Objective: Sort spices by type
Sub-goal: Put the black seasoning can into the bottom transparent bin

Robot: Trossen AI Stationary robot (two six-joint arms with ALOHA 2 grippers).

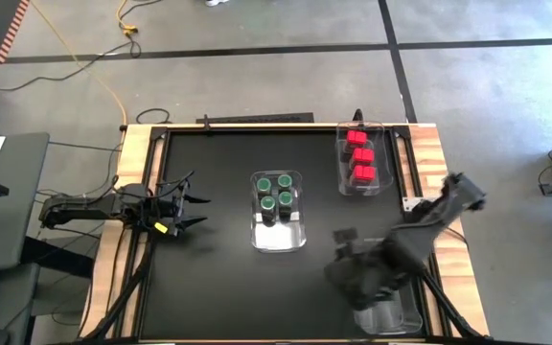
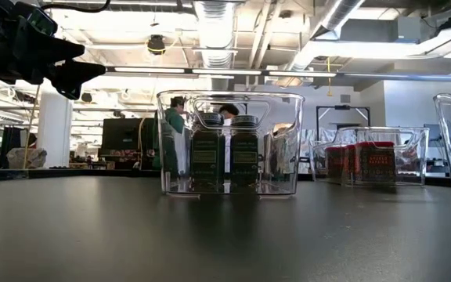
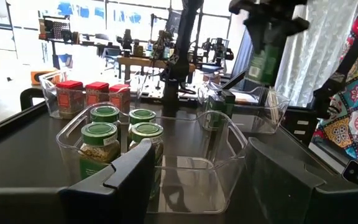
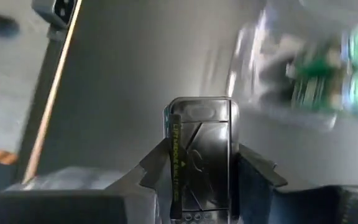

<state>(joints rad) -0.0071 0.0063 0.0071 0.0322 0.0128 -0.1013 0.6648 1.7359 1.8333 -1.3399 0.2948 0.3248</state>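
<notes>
The right gripper (image 4: 197, 171) clamps a dark tin (image 4: 199, 158) with unreadable yellow-green print, above a near clear bin (image 1: 391, 314). Beyond it sit the green-lidded jars (image 1: 276, 192) and red boxes (image 1: 359, 158). The left gripper (image 1: 192, 199) waits, fingers spread.

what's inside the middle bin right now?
The middle bin holds four green-topped jars, grouped at its far end; the near half is bare. The low view shows two of them, hiding the rest. Their contents cannot be read.

open tabletop (image 1: 214, 278) beside middle bin (image 1: 277, 236)
</notes>
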